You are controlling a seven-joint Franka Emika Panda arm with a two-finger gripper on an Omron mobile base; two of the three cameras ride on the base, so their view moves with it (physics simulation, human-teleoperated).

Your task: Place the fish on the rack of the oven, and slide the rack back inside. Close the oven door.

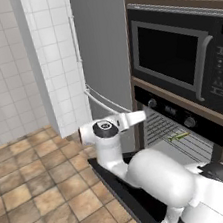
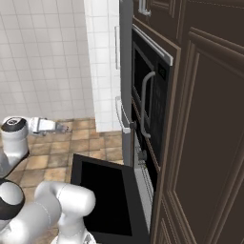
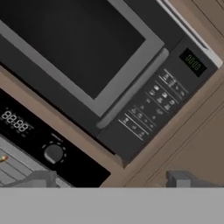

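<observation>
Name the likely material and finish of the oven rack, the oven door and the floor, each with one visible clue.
Rack: probably bare grey metal wire, judging by its thin parallel bars. Oven door: glossy black panel, seemingly with a dark glass window. Floor: matte terracotta-coloured tile, shown by its grid of grout lines.

One fish (image 1: 178, 136) is counted on one rack (image 1: 181, 138). One oven (image 1: 185, 120), one microwave (image 1: 181, 60) and one fridge (image 1: 101, 49) are seen.

A kitchen: wall oven (image 1: 186, 122), microwave (image 1: 182, 62), grey fridge (image 1: 101, 49); tiled floor (image 1: 38, 185).
</observation>
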